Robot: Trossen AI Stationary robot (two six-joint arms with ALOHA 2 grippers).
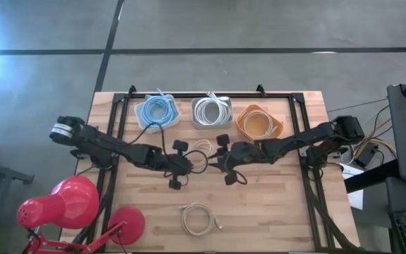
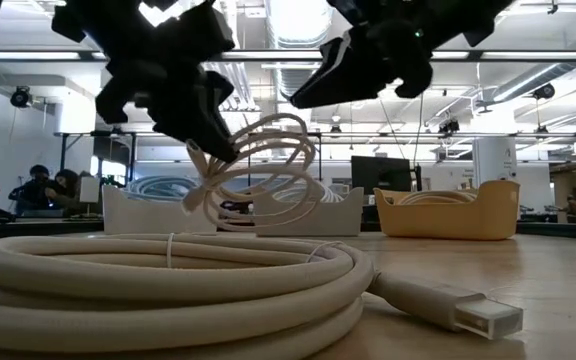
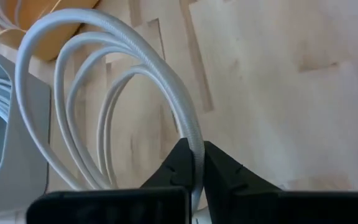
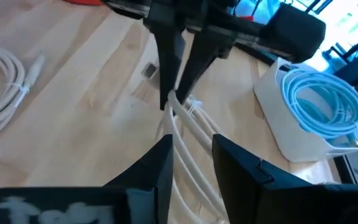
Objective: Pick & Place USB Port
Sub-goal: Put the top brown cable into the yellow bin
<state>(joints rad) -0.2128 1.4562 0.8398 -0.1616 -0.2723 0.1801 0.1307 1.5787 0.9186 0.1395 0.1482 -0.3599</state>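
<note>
A coiled white USB cable (image 1: pixel 201 150) hangs between my two grippers above the table's middle; in the low view the coil (image 2: pixel 268 170) hangs tilted. My left gripper (image 1: pixel 187 164) is shut on it. My right gripper (image 1: pixel 215 159) is open just right of the coil, and its fingers (image 4: pixel 160 168) stand on either side of the strands (image 4: pixel 188 146); I cannot tell whether they touch. A second coiled cable (image 1: pixel 199 217) lies flat near the table's near edge, its USB plug (image 2: pixel 478 315) resting on the wood. My left gripper (image 3: pixel 197 165) pinches several strands of the coil's rim (image 3: pixel 194 134) between its two fingers, lying across the strands. The right wrist view shows those fingers (image 4: pixel 169 68) coming down from above onto the coil's top (image 4: pixel 174 102). The coil hangs below them; whether its lower end touches the table I cannot tell.
Three bins stand along the far edge: one with blue cable (image 1: pixel 157 111), one with white cable (image 1: pixel 211 111), and an orange one (image 1: pixel 258 121). A red lamp (image 1: pixel 69 201) stands at the near left corner. Black frame rails (image 1: pixel 122 123) border the wooden table (image 1: pixel 273 204).
</note>
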